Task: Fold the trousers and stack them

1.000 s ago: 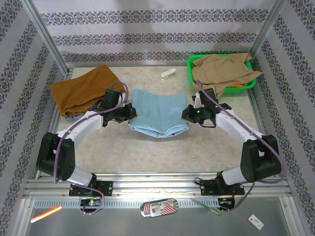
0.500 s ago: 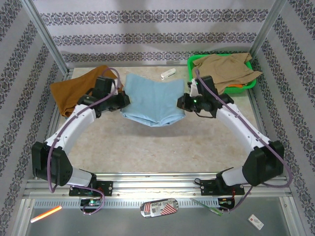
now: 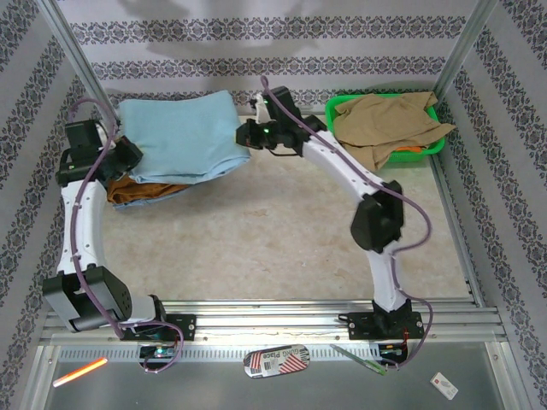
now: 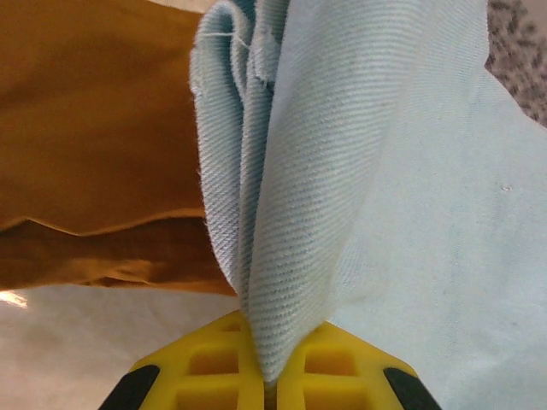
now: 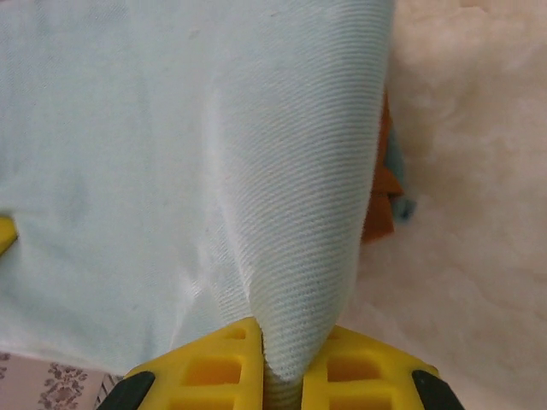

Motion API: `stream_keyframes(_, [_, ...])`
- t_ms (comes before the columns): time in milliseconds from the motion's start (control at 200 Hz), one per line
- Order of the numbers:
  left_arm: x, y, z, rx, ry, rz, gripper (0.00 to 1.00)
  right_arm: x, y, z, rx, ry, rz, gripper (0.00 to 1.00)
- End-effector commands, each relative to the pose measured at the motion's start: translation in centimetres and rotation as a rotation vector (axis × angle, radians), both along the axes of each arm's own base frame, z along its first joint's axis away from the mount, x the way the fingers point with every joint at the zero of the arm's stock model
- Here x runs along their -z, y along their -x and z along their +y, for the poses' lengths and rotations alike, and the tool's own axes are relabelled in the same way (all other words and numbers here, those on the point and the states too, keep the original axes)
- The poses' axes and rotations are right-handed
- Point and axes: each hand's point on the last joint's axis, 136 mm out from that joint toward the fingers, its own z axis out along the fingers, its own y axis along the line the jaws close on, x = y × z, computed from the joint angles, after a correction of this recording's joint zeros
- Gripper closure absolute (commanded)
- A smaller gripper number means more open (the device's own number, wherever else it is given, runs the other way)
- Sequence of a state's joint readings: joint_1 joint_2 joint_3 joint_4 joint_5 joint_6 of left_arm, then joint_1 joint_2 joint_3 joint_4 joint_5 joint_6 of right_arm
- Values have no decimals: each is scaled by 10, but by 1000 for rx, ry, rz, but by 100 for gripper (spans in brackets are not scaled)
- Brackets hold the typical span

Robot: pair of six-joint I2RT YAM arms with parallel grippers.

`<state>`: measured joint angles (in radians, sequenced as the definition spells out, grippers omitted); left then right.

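Note:
The folded pale sky-blue trousers hang at the back left, spread over the rust-orange garment. My left gripper is shut on their left edge, and my right gripper is shut on their right edge. In the left wrist view the blue cloth runs up from between the yellow fingers, with the orange garment behind it. In the right wrist view a fold of the trousers is pinched between the yellow fingers.
A green bin at the back right holds the tan khaki garment. Patterned walls and metal posts close in the table on three sides.
Both arms have carried the folded trousers from the table's middle to the back left, over the orange garment. The white object at the back is now behind the right arm.

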<state>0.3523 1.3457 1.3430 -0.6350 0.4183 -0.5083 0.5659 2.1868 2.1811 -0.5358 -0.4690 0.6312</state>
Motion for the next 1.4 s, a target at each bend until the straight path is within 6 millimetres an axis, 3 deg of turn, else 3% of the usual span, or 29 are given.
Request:
stream_keyframes(0, [-16,-7,34,-106,-25,-105,100,-7,-28,16,10,-39,-23,100])
stream_keyframes(25, [-15,-8,39,-120,-22,-112,100,4,-33,22,4,-33,-10,100])
stream_keyframes(125, [-11,-14,52,-146,-23,-124,100,9,-51,38,8,-72,-32,100])
stream_keyframes(340, [-2,-20,80,-206,-56,-128,100,30,-83,46,71,-149,-50,100])
stream_keyframes(490, [4,-21,96,-252,-74,-132,100,28,-87,63,76,-168,-120,100])
stream_keyframes(635, [13,-19,110,-293,-92,-134,100,28,-95,66,111,-168,-172,100])
stream_keyframes(809, [38,-15,135,-369,-87,-110,100,49,-103,70,141,-183,-146,100])
stream_keyframes(879, [57,-16,145,-396,-64,-89,100,60,-105,72,143,-189,-123,80])
stream_keyframes(939, [80,-20,150,-396,-30,-57,100,70,-108,69,139,-196,-92,49])
stream_keyframes(1044, [129,-21,156,-418,36,26,100,84,-117,52,148,-234,8,39])
stream_keyframes(1064, [137,-20,157,-423,58,39,93,84,-118,49,143,-243,21,37])
stream_keyframes(1134, [149,-18,159,-434,117,48,47,80,-116,39,127,-229,39,36])
stream_keyframes(1229, [146,-9,161,-462,97,77,15,58,-108,31,94,-215,17,36])
stream_keyframes(1329, [127,1,159,-488,97,76,2,33,-99,21,85,-204,0,36])
stream_keyframes(1394, [106,9,155,-510,98,48,0,18,-91,13,79,-197,-3,36])
